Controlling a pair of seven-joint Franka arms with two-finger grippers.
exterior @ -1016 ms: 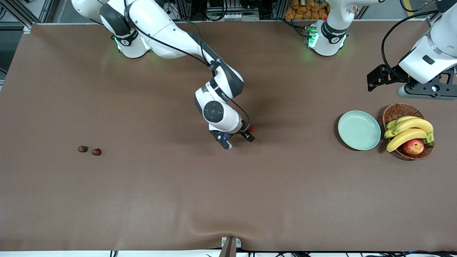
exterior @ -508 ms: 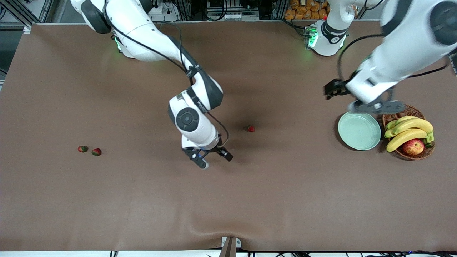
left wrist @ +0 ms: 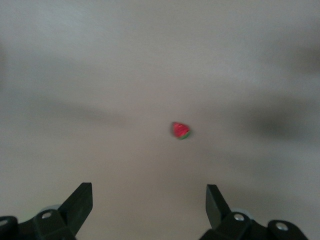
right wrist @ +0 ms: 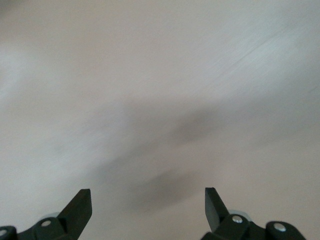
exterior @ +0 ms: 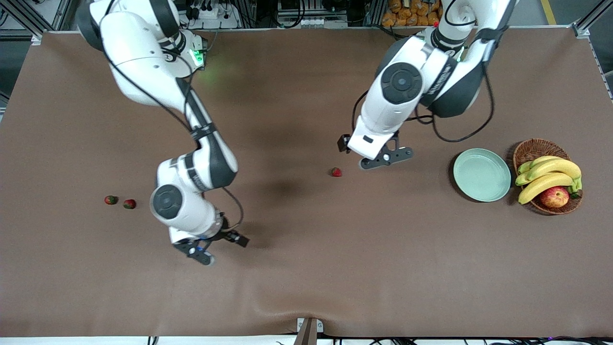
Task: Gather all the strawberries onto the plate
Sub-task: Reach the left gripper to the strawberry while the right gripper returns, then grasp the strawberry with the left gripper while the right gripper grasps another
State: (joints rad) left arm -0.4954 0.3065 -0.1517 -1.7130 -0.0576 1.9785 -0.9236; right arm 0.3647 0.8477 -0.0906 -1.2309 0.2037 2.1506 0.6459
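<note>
One strawberry (exterior: 336,172) lies alone mid-table and also shows in the left wrist view as a small red strawberry (left wrist: 181,130) ahead of the open fingers. Two more strawberries (exterior: 110,200) (exterior: 129,204) lie side by side toward the right arm's end. The pale mint-green plate (exterior: 482,174) sits empty toward the left arm's end. My left gripper (exterior: 346,146) (left wrist: 149,197) hangs open over the cloth close beside the lone strawberry, apart from it. My right gripper (exterior: 222,249) (right wrist: 148,200) is open over bare cloth between the pair and the lone berry, holding nothing.
A brown wicker basket (exterior: 536,148) with bananas (exterior: 550,175) and an apple (exterior: 554,196) stands right beside the plate. A brown cloth (exterior: 383,263) covers the whole table.
The right gripper has left the lone strawberry and swung toward the right arm's end of the table. The left arm has swept from above the basket and plate to beside that strawberry.
</note>
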